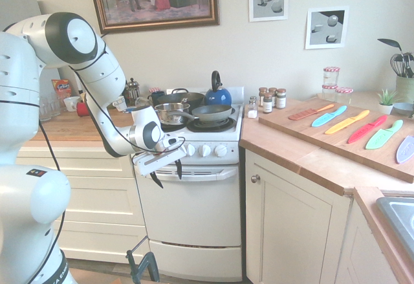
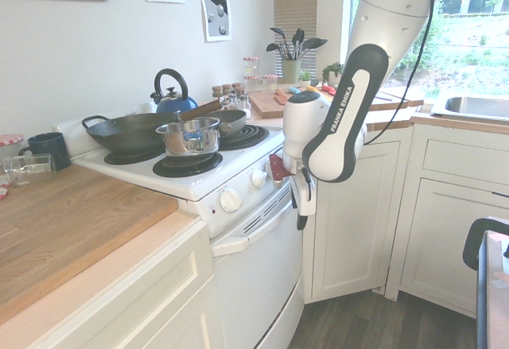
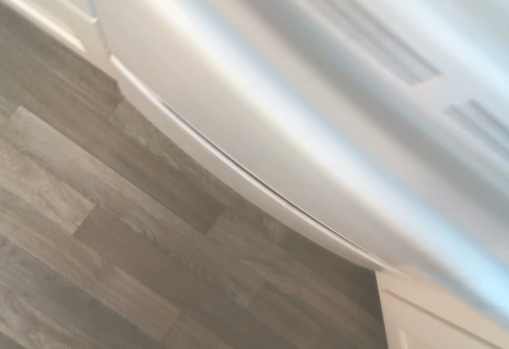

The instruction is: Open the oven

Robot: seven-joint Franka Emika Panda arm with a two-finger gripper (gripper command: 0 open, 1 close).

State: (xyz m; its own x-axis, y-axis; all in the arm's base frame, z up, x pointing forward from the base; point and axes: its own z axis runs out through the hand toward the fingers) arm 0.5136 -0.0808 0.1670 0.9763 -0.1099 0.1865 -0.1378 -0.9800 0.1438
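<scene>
The small white freestanding oven (image 1: 194,213) with round white knobs stands between cream cabinets, its plain drop-down door shut and its white bar handle (image 1: 194,175) running across the top of the door. The white arm's end effector (image 1: 167,174) hangs just in front of the left part of that handle, its two dark fingers (image 1: 156,179) pointing downward and spread apart, released and grasping nothing. On the white hob sit a small steel saucepan (image 1: 171,112), a grey frying pan (image 1: 211,112), a wide black wok (image 2: 131,133) and a blue kettle (image 1: 217,93). The wrist view shows the curved lower edge of the white door (image 3: 262,126) above grey wood-plank floor (image 3: 119,253), out of focus.
</scene>
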